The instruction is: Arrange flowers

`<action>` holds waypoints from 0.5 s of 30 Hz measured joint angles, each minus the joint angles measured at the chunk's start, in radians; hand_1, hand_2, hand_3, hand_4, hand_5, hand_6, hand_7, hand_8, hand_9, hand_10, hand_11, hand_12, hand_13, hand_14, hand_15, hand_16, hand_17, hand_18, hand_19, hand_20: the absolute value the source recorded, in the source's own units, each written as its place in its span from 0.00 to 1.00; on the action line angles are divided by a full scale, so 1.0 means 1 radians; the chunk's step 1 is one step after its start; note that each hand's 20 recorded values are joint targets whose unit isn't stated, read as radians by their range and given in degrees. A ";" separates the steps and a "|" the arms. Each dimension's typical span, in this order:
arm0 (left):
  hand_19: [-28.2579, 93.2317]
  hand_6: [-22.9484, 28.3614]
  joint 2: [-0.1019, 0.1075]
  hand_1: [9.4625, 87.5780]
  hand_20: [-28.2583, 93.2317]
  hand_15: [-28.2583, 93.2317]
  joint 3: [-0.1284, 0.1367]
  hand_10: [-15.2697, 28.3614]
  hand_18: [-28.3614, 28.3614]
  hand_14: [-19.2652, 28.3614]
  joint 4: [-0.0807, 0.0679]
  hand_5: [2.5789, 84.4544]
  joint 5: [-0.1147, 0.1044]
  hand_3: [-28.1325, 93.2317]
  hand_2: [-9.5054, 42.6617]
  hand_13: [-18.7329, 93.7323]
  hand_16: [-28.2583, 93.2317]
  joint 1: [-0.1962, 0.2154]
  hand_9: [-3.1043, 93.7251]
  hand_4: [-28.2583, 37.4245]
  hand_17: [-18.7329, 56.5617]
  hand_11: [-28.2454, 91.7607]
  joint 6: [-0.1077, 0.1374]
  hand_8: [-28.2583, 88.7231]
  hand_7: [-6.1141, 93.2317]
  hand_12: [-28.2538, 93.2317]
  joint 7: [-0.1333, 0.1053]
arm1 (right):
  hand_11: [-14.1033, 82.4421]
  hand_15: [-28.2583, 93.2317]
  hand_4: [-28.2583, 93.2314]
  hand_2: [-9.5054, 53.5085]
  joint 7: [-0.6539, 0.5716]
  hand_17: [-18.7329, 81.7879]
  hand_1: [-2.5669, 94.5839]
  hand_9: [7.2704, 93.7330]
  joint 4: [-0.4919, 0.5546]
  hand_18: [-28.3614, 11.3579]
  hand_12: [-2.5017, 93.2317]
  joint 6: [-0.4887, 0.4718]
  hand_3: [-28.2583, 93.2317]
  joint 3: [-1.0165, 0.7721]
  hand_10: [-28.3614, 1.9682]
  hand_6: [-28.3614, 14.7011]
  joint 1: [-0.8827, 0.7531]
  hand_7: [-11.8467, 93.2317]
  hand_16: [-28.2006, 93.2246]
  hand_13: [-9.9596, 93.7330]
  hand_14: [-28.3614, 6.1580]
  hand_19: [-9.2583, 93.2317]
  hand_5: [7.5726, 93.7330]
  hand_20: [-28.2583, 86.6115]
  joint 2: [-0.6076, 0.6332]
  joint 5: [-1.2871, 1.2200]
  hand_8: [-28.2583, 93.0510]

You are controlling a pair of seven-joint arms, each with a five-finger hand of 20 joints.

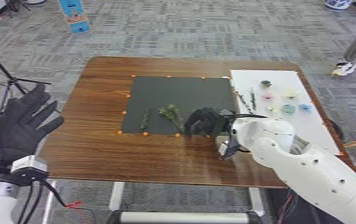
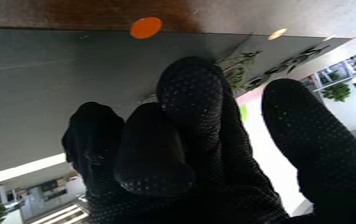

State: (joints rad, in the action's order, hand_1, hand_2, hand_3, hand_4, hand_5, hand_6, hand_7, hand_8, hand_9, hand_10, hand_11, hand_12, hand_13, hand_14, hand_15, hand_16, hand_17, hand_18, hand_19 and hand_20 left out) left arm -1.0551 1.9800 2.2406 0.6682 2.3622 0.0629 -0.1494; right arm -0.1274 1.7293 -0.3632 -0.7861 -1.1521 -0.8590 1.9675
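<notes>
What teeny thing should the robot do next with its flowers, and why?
I think the right hand should lift up and go over to the white sheet, maybe for the teal flower. I can see two green sprigs on the black mat, but the colourful flowers are on the white sheet.

Grey patterned carpet (image 1: pixel 210 30), brown wooden table (image 1: pixel 90 135)

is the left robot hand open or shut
Open: the left robot hand, beside the table, has its fingers straight and spread apart.
</notes>
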 measured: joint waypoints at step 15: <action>0.56 0.49 -0.001 0.23 0.28 0.30 0.000 0.56 0.94 0.67 0.000 0.27 0.000 0.67 0.07 0.30 0.29 0.000 0.22 0.00 0.07 0.31 0.000 0.17 0.21 0.39 0.002 | 0.71 0.91 0.16 0.38 0.006 0.68 0.19 0.87 0.015 0.13 0.38 -0.021 0.96 -0.012 0.53 0.55 -0.020 0.21 0.54 0.86 0.59 1.00 0.48 0.88 -0.018 -0.001 0.15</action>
State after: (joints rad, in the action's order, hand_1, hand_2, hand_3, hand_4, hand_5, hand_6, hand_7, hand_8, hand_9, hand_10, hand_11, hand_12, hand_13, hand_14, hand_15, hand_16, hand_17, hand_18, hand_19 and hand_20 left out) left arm -1.0560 1.9801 2.2408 0.6679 2.3626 0.0628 -0.1477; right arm -0.1215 1.7440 -0.3844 -0.7982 -1.1720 -0.8769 1.9669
